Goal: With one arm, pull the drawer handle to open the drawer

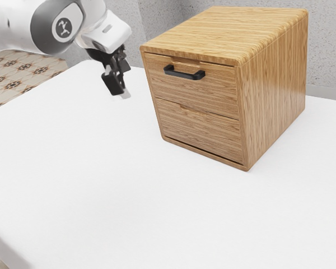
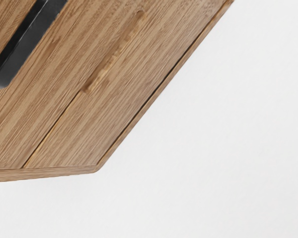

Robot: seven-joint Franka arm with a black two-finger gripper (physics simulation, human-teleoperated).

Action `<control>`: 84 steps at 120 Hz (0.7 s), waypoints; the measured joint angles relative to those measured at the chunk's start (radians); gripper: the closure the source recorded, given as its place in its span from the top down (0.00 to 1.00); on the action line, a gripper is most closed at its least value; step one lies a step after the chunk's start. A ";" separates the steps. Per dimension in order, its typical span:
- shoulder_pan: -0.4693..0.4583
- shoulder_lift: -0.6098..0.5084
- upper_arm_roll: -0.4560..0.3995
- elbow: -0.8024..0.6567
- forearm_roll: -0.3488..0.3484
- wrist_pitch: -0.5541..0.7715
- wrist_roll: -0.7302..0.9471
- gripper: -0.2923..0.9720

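The black handle (image 1: 184,73) sits on the shut-looking top drawer (image 1: 213,98), its long axis level across the front. It lies toward the exterior view's right of the gripper (image 1: 119,89) at about the same height, near but apart. Whether the gripper is open or closed I cannot tell.

The black gripper (image 1: 116,85) hangs above the white table (image 1: 129,202), off to the exterior view's left of the black handle (image 1: 183,73) on the top drawer (image 1: 213,92) (flush with the front) of the wooden cabinet (image 1: 269,84).
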 joint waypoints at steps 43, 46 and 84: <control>-0.026 0.038 -0.052 -0.030 0.047 0.169 0.182 0.75; -0.027 0.039 -0.054 -0.030 0.048 0.173 0.192 0.75; -0.037 0.056 -0.098 -0.022 0.050 0.231 0.281 0.75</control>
